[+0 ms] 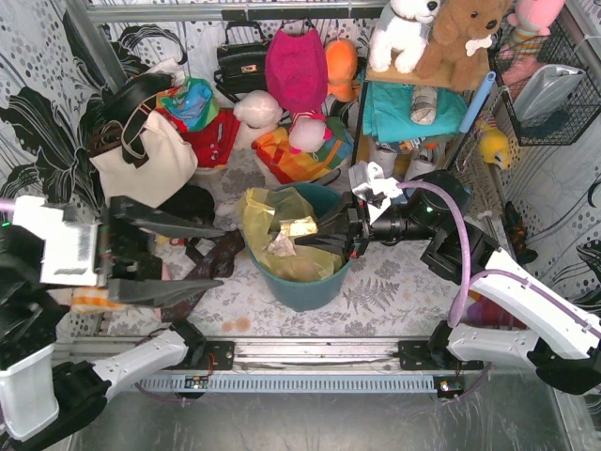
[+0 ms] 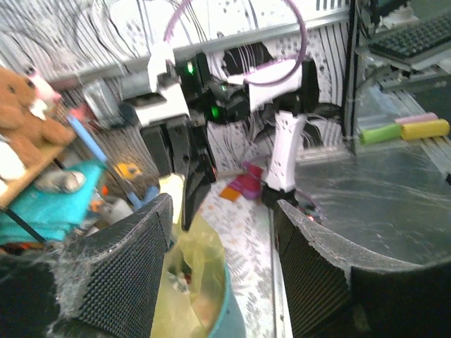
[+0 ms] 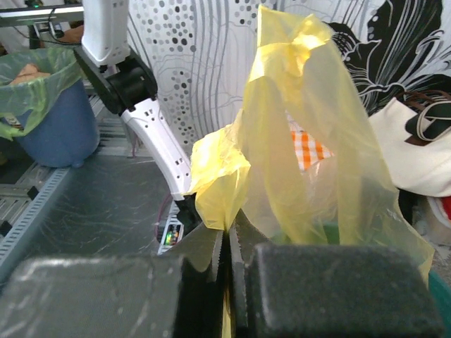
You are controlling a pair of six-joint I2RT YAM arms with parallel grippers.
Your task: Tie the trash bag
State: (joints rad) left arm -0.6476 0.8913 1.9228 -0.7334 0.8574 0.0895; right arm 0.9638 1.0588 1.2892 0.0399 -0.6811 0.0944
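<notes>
trash bag (image 3: 342, 176) upright, right pincer (image 3: 228, 239) clamping edge

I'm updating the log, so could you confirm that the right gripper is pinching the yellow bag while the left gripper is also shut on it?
Not quite: the left gripper is open, jaws wide apart and holding nothing, as the left wrist view shows. The right gripper is indeed pinching the yellow bag.
</notes>
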